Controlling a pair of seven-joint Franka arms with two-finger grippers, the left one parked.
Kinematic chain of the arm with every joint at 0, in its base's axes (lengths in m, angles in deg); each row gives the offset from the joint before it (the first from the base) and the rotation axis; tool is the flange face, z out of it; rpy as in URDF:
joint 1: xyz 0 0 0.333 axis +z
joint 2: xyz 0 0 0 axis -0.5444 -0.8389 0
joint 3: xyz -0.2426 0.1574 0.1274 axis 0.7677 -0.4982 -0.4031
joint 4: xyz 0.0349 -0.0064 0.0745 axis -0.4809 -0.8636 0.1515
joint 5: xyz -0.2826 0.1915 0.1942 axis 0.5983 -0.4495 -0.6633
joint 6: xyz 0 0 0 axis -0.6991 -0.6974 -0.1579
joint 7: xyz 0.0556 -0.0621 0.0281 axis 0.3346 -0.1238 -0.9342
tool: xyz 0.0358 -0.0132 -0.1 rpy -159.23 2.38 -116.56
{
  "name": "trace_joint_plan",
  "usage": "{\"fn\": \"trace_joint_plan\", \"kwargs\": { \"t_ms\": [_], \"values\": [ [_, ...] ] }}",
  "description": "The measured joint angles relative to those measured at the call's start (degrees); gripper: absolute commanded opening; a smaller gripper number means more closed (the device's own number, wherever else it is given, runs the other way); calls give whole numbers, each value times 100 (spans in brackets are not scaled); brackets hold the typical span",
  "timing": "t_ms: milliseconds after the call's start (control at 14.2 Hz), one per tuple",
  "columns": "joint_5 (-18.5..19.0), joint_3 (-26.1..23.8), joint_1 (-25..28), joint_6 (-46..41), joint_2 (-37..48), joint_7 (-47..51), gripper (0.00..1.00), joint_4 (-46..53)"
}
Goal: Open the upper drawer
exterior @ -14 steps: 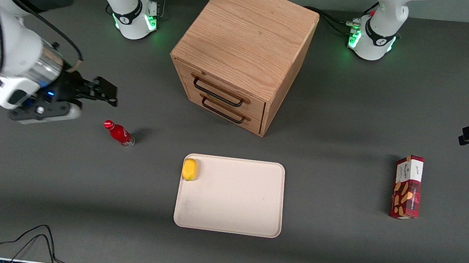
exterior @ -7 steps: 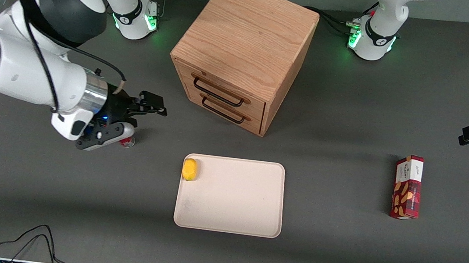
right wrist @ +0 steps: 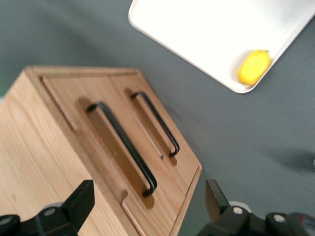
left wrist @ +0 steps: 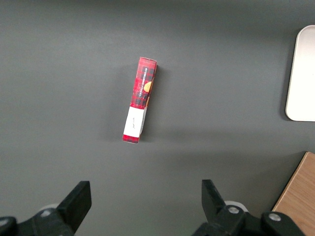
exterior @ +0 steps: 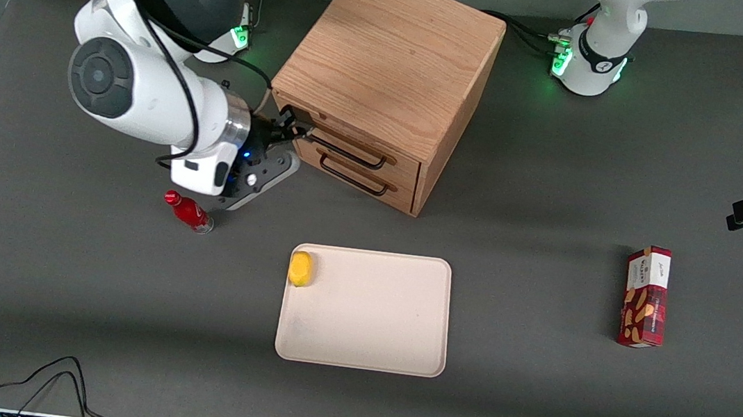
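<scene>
The light oak cabinet (exterior: 389, 50) stands at the middle of the table, its front turned toward the working arm's end. The upper drawer (exterior: 411, 163) looks shut; its black bar handle (exterior: 345, 149) lies just above the lower drawer's handle (exterior: 353, 177). My right gripper (exterior: 295, 127) is open and empty, right in front of the upper drawer, at the end of its handle nearest the working arm. In the right wrist view the open gripper (right wrist: 147, 201) is close to the upper handle (right wrist: 123, 147), not touching it; the lower handle (right wrist: 157, 123) is beside it.
A red bottle (exterior: 189, 212) stands on the table just below my wrist. A cream tray (exterior: 371, 334) with a yellow lemon (exterior: 300, 268) sits nearer the front camera than the cabinet. A red snack box (exterior: 645, 296) lies toward the parked arm's end.
My right arm has swung from the working arm's end of the table, over the red bottle, up to the cabinet's front. The gripper stayed open. The drawers have not moved.
</scene>
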Motion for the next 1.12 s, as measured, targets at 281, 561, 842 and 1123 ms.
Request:
{"fn": "trace_joint_plan", "kwargs": {
  "t_ms": [281,561,842,1123],
  "values": [
    [129,-17,168,-52,-17,-729,100,-208],
    [291,-46,406,319,-41,-995,100,-454],
    [315,-104,414,695,-70,-1175,100,-673],
    [392,-105,412,1086,-94,-1268,100,-955]
  ]
}}
